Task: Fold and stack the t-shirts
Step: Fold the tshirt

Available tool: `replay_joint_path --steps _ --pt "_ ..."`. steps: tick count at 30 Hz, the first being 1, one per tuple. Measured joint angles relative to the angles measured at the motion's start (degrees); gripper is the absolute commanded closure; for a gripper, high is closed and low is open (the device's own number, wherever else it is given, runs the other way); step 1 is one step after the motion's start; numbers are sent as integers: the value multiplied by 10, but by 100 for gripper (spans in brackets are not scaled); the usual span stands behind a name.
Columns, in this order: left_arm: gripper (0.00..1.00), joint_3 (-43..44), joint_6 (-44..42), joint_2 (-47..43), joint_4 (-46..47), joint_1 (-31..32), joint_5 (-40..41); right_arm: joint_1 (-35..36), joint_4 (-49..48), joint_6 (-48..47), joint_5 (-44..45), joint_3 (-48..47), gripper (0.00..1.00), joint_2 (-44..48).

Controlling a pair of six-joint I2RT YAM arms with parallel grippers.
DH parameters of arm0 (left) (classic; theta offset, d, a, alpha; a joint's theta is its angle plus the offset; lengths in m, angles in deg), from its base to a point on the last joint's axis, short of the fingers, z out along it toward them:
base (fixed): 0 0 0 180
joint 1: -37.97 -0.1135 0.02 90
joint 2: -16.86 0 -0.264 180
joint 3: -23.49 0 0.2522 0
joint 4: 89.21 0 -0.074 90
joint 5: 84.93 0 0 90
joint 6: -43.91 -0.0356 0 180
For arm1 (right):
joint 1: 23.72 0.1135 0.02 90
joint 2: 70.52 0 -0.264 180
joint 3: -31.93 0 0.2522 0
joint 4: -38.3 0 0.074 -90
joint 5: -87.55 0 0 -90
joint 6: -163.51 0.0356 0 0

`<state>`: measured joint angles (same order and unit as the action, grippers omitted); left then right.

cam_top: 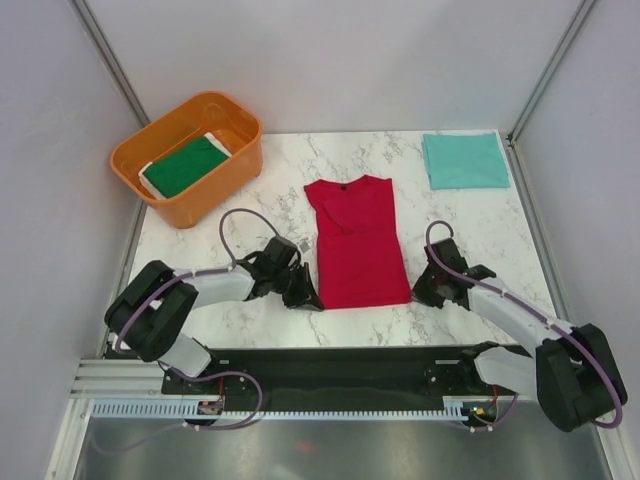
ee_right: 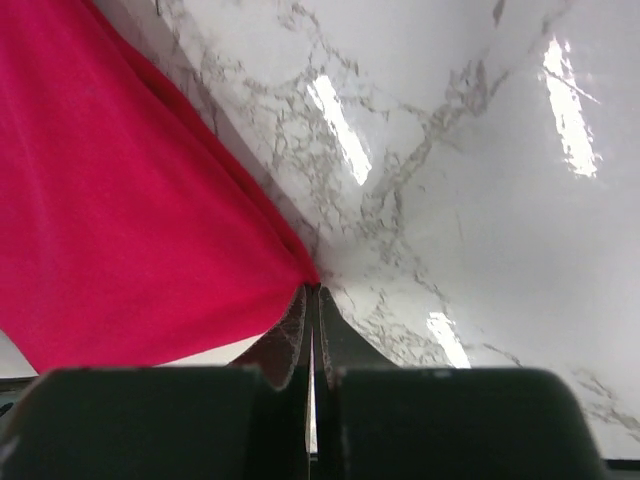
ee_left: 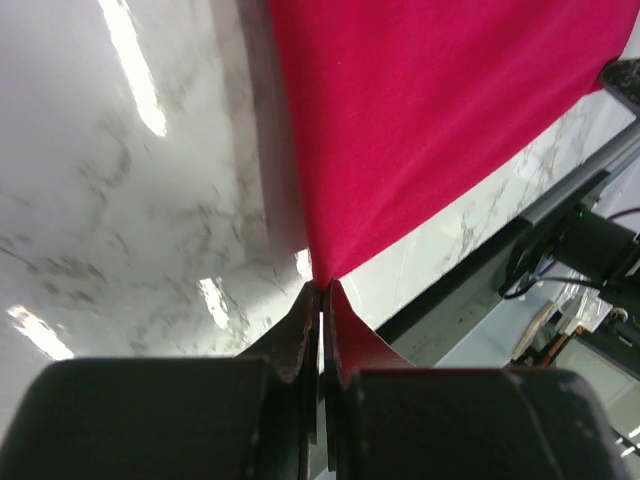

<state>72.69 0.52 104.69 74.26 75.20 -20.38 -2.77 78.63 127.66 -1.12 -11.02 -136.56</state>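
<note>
At the near edge of the worktop [cam_top: 470,230], the left hand [ee_left: 321,290] is found closed, its jaws pressed together on the near left corner of the red shirt [cam_top: 352,240]; a sliver of red cloth is seen passing between them in the left wrist view. The right hand [ee_right: 312,295] is likewise closed, with the near right corner of the same shirt drawn to a point at its jaw tips; a grip on the cloth is judged to be made there.

From both hands the shirt lies ahead, toward the far edge. Its long axis runs near to far, hem at the hands, collar at the far end. One hand is set at each hem corner, so neither arm is nearer; the shirt lies between them. The coming move is judged to be a lift of the hem and a carry along that axis toward the collar, which calls for both hands to travel evenly.

The shirt is noted as a narrow, nearly straight-sided shape lying flat at the middle of the worktop, with no sleeves projecting; a few soft creases are seen near the collar. At the corners the cloth is pulled slightly taut.

A teal shirt [cam_top: 465,160] lies folded square at the far right corner, well apart. A green shirt [cam_top: 185,165] with a white edge rests inside the orange tub [cam_top: 215,195] at the far left.
</note>
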Motion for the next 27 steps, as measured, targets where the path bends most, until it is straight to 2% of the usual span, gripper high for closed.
replay_joint_path --steps 7,13,20,27 --pt "98 -43 41 -95 -8 45 13 6 63 -20 0 5 100 101" --pt "98 -46 56 -151 -17 50 16 11 98 -33 0 -14 100 130" --pt "98 -12 58 -154 -60 50 29 13 118 -50 13 -67 100 120" --pt "98 91 43 -143 -138 23 62 14 115 -83 44 -192 100 21"
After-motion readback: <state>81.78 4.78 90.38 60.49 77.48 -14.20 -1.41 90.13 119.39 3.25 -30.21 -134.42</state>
